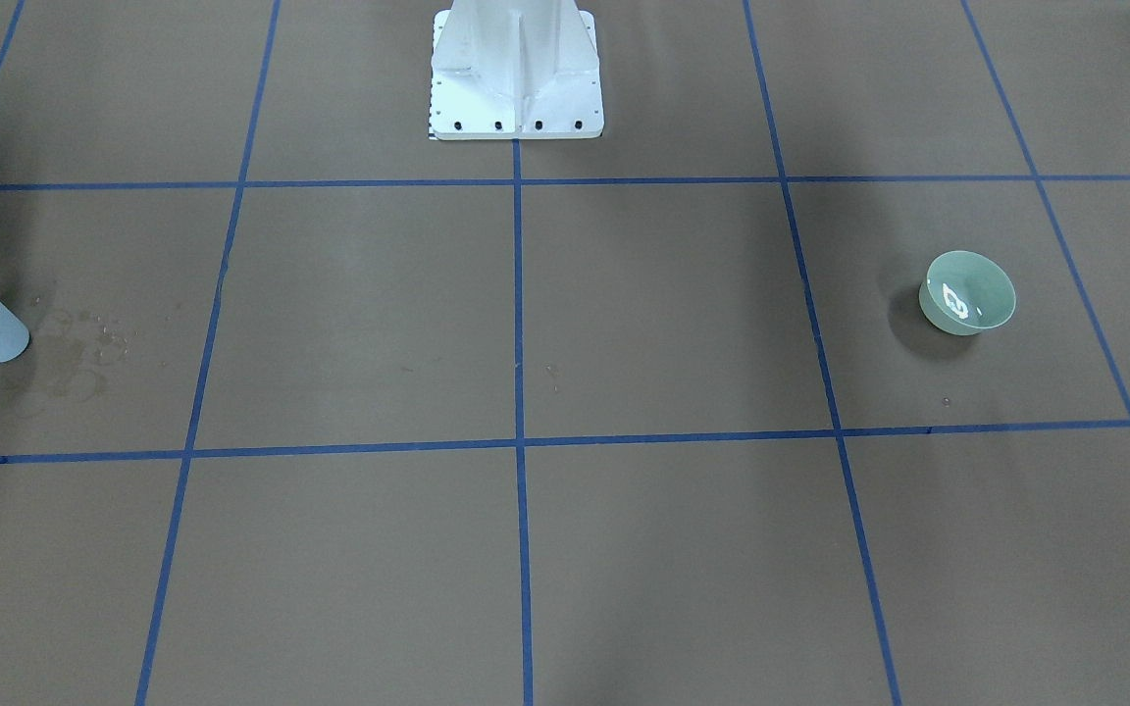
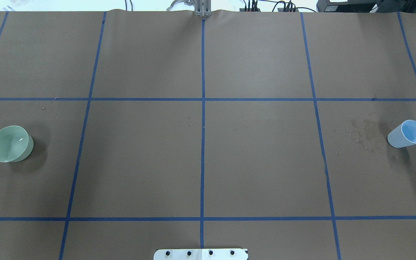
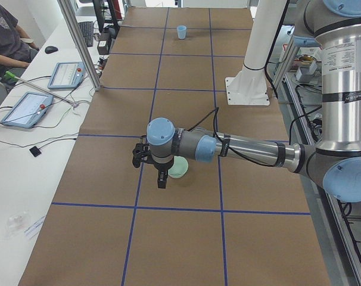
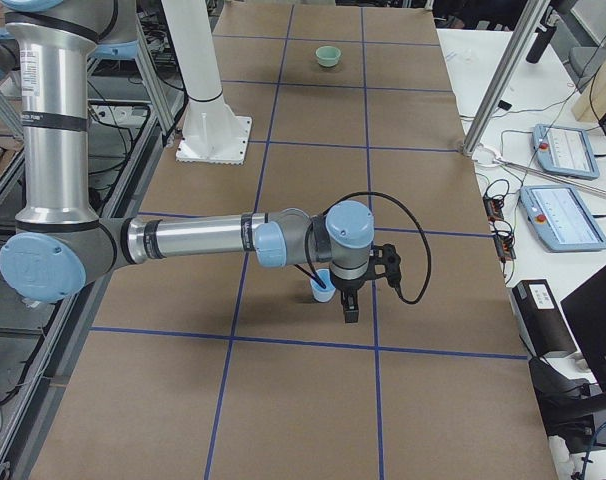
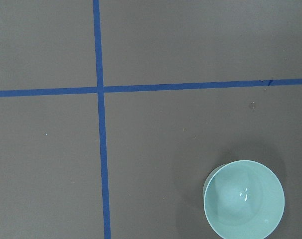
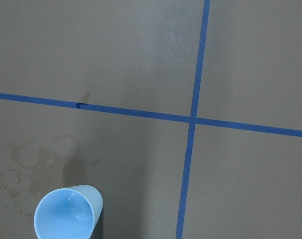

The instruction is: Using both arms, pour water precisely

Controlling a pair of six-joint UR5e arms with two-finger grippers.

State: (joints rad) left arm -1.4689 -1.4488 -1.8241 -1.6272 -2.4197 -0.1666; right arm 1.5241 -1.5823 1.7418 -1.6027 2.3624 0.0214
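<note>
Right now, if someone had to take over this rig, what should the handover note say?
The left gripper hangs above the table beside the green bowl; it is open.
The right gripper hangs the same way beside the blue cup.
Bowl and cup stand upright at opposite ends of the table, and neither is gripped.
The water shows as white glints in the bowl. What the cup holds is unclear.
There are wet rings on the paper beside the cup.
Done: no pour under way.
Left: grasp both vessels, bring them together, pour.
</note>
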